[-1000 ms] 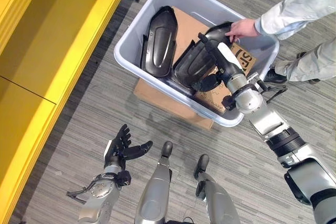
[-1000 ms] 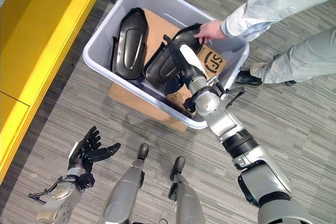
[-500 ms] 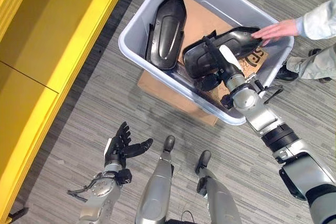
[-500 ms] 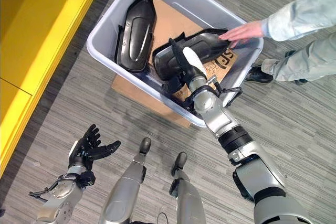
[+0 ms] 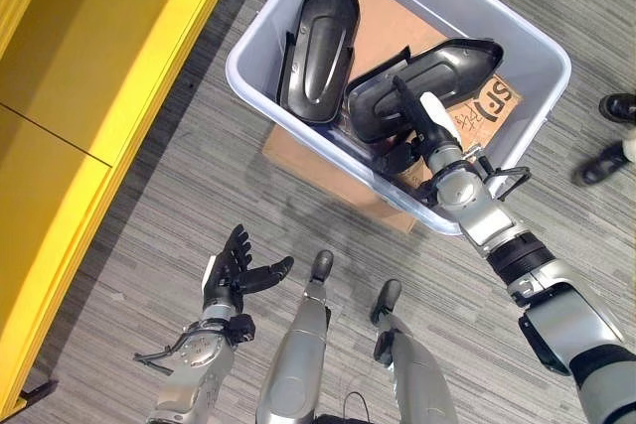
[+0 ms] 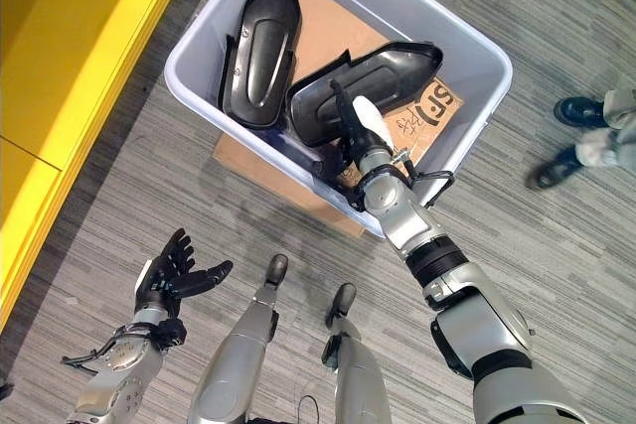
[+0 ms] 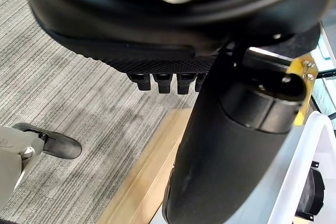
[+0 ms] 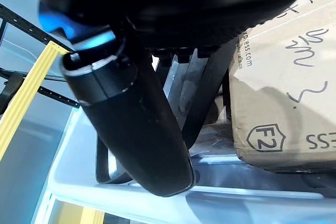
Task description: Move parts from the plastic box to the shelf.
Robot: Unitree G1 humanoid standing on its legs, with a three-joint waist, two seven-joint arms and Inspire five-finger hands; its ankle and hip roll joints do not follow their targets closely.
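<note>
Right hand (image 5: 419,131) inside grey plastic box (image 5: 260,35), fingers open at black moulded part (image 5: 422,74); left hand (image 5: 233,270) low over floor, fingers spread wide.

I see the pale grey plastic box (image 5: 513,43) on the floor atop flat cardboard; inside, one black moulded part (image 5: 318,52) leans against the left wall, hollow side up; a second black part (image 5: 422,76) lies tilted across the middle, resting over a brown carton (image 5: 479,106); the yellow shelf (image 5: 109,76) stands to the left.
</note>
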